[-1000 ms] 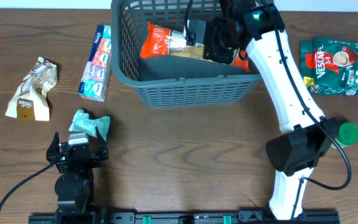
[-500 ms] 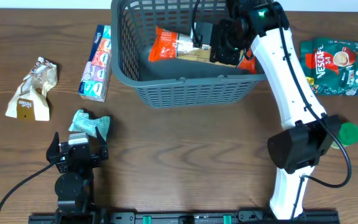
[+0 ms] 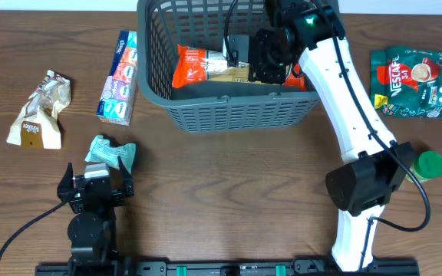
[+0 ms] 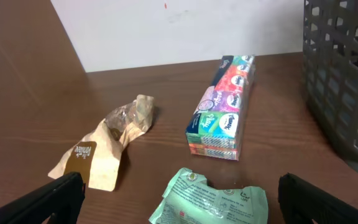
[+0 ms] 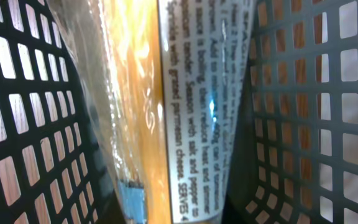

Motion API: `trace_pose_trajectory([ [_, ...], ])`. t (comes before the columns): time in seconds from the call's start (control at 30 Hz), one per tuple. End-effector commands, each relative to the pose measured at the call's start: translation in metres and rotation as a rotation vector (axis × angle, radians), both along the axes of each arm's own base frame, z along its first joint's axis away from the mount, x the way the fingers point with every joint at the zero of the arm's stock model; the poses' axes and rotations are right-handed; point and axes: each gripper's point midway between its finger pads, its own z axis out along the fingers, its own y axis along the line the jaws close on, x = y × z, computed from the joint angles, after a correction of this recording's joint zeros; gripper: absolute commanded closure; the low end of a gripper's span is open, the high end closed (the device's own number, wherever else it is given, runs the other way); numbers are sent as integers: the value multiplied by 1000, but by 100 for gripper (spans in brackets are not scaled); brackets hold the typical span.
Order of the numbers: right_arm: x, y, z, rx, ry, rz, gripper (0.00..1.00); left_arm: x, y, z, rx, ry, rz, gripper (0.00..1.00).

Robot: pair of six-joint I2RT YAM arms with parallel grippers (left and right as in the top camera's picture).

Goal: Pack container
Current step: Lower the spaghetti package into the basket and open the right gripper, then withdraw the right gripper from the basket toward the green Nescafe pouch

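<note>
The right fingers [image 3: 239, 54] were clenched on the middle of an orange packet [image 3: 194, 65], low inside the container [image 3: 229, 115], its lattice walls on either side of them; the left fingers [image 4: 64, 193] were spread wide, a green sachet [image 4: 210, 202] lying between them on the counter [image 4: 278, 143].

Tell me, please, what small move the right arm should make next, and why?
Probably release: the right gripper is down inside the basket, and the orange packet lies within its walls, filling the right wrist view. Whether the jaws grip it cannot be seen, so open them before lifting out.
</note>
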Motion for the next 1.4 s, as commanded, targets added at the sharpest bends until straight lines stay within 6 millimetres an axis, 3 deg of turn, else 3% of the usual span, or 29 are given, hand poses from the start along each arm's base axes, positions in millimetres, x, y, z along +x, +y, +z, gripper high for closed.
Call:
trace_pose_trajectory([
  [0.0,-2,12,13,59,-21,29,76,0,-1,-13,10,33,-4,1],
  [0.07,-1,12,14,68,-15,5,11,0,-1,-13,10,33,-4,1],
  [0.1,-1,12,14,70,-14,-2,1,0,-1,-13,10,32,-4,2],
  [0.3,3,14,15,87,-16,-33,1,0,-1,-13,10,33,-4,1],
  [0.43,21,19,26,169,-37,-186,1,0,-1,-13,10,32,-4,2],
  [0.57,55,6,57,279,-133,-519,1,0,-1,-13,10,33,-4,2],
  [0.73,69,-16,115,404,-270,-759,1,0,-1,-13,10,33,-4,2],
  [0.87,61,-57,173,463,-428,-976,1,0,-1,-13,10,33,-4,2],
  [1.0,32,-128,228,473,-640,-1292,1,0,-1,-13,10,33,-4,2],
  [1.1,0,-179,252,447,-751,-1475,1,0,-1,-13,10,33,-4,1],
  [1.23,-33,-230,259,427,-762,-1621,1,0,-1,-13,10,32,-4,2],
  [1.37,-53,-275,233,397,-630,-1746,1,0,-1,-13,10,33,-4,2],
])
